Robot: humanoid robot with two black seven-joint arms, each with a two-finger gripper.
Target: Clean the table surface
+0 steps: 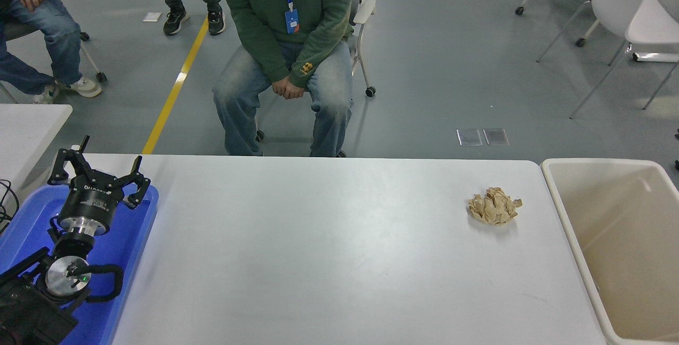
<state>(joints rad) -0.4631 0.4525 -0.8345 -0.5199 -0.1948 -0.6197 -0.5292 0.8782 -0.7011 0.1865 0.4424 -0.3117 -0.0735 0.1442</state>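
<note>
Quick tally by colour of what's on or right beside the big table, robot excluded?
Tan: 1, the crumpled paper wad lying on the table surface, near its right end.
Blue: 1, the tray at the left edge, under the parked left tool.
Beige: 1, the bin standing against the right end, nothing visible inside.
Total: 3

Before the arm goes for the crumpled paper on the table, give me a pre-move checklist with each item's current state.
1. Crumpled paper in plain sight, nothing touching it: ok.
2. Beige bin beside the table's right end, open: ok.
3. Table surface between tray and paper free of obstacles: ok.
4. Left gripper parked over the blue tray, fingers spread: ok.
5. Right gripper visible: not ok, out of view.
6. Seated person with hands off the table: ok.
</note>
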